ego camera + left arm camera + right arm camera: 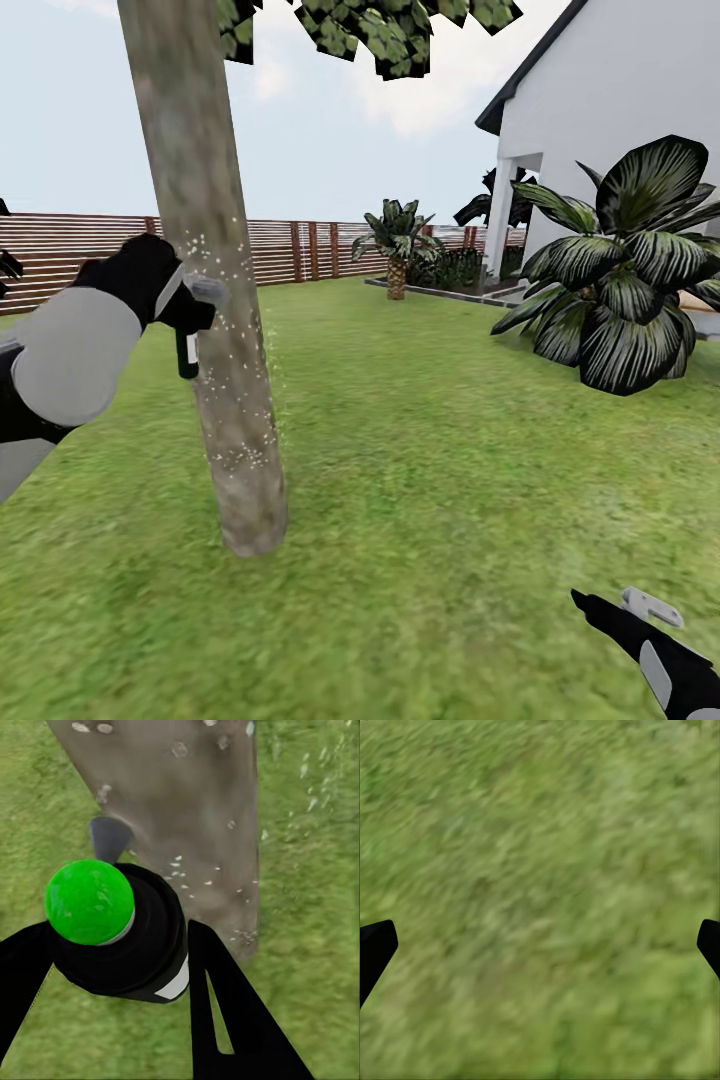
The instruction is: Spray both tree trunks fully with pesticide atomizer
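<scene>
left tool (120,945) clamps the pesticide atomizer (124,934) just beside the tree trunk (215,300). white droplets speckle the bark; sweep the nozzle along bare patches. right tool (540,945) spread over lawn (450,450).

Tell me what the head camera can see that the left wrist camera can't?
The head view alone shows the white house, the brown slatted wooden fence, the big dark striped-leaf plant and the open right hand low over the lawn. The left wrist view alone shows the round bright green cap on top of the bottle. Both show the thick grey-brown tree trunk speckled with white droplets, the slim dark pesticide bottle in the left hand, and green grass.
</scene>
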Motion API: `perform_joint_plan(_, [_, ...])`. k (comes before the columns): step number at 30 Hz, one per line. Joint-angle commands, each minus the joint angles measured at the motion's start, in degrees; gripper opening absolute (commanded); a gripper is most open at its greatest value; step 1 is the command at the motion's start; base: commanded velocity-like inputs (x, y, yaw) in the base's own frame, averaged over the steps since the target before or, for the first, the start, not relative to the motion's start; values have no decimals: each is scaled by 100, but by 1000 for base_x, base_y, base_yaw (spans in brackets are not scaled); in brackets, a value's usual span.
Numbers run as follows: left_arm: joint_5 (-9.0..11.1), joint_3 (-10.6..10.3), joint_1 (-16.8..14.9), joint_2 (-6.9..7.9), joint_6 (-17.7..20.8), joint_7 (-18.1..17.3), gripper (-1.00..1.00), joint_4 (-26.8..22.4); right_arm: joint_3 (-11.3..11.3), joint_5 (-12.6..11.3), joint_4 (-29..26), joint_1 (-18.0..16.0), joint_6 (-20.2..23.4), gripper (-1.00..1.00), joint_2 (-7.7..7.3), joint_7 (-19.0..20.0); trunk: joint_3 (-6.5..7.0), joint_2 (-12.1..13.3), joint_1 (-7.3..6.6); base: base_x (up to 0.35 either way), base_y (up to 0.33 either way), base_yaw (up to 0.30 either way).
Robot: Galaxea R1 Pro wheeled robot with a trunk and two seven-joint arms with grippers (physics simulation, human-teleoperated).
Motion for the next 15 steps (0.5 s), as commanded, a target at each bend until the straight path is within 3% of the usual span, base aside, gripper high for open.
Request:
perform_joint_plan(1, [4, 2, 1, -1, 2, 1, -100, -54, 0, 1, -1, 0, 0, 100, 1, 0, 0, 0, 0, 0, 0, 0])
perform_joint_plan(3, [4, 1, 1, -2, 0, -3, -100, -54, 0, 1, 0, 0, 0, 100, 0, -2, 0, 0, 0, 0, 0, 0])
perform_joint_plan(9, [-3, 1, 51, 6, -60, 7, -100, 921, 0, 1, 1, 0, 0, 100, 5, -1, 0, 0, 0, 0, 0, 0])
perform_joint_plan(12, [2, 0, 580, 6, -142, 13, -100, 998, 0, 2, 3, 0, 0, 100, 11, -2, 0, 0, 0, 0, 0, 0])
perform_joint_plan(15, [3, 1, 759, 6, -311, 16, -100, 1004, 0, 2, 5, 0, 0, 100, 14, -3, 0, 0, 0, 0, 0, 0])
